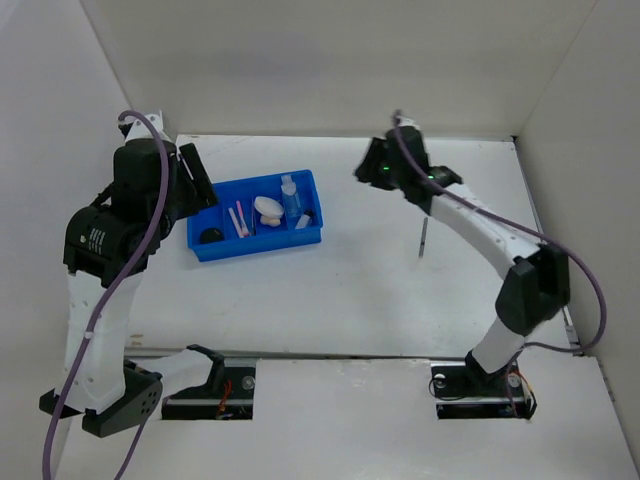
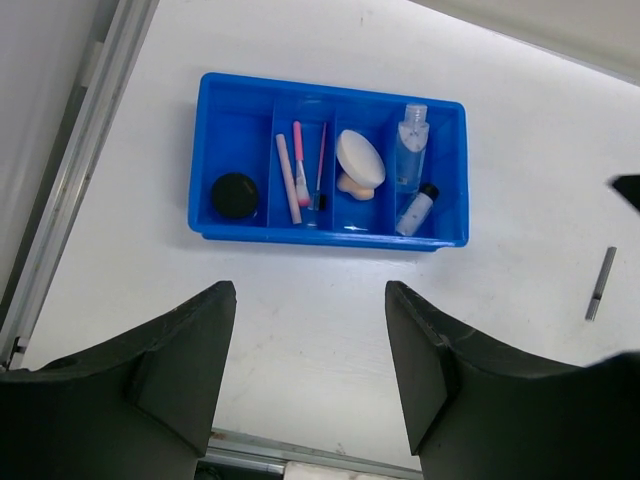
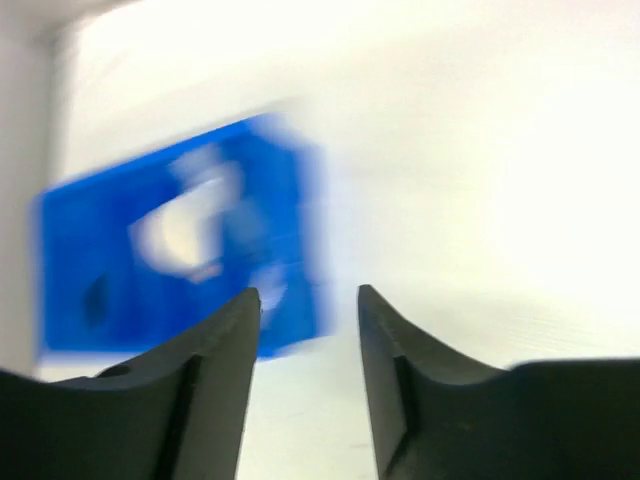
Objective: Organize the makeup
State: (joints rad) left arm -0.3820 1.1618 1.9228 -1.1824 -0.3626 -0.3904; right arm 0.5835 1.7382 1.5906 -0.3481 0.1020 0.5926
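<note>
The blue divided tray (image 2: pixel 234 138) holds the makeup: a black round jar (image 2: pixel 234 195), a beige stick (image 2: pixel 288 178), pink-handled brushes (image 2: pixel 300 162), a white puff (image 2: pixel 360 158) on a peach sponge (image 2: pixel 350 186), and two clear bottles (image 2: pixel 410 155). A dark pencil (image 1: pixel 423 237) lies alone on the table to the tray's right; it also shows in the left wrist view (image 2: pixel 600 283). My left gripper (image 2: pixel 311 300) is open and empty, high above the table near the tray. My right gripper (image 3: pixel 308 300) is open and empty, raised right of the tray (image 3: pixel 80 270), its view blurred.
White walls close the table on the left, back and right (image 1: pixel 590 120). A metal rail (image 2: pixel 70 180) runs along the table's left edge. The arm bases (image 1: pixel 480 385) stand at the near edge.
</note>
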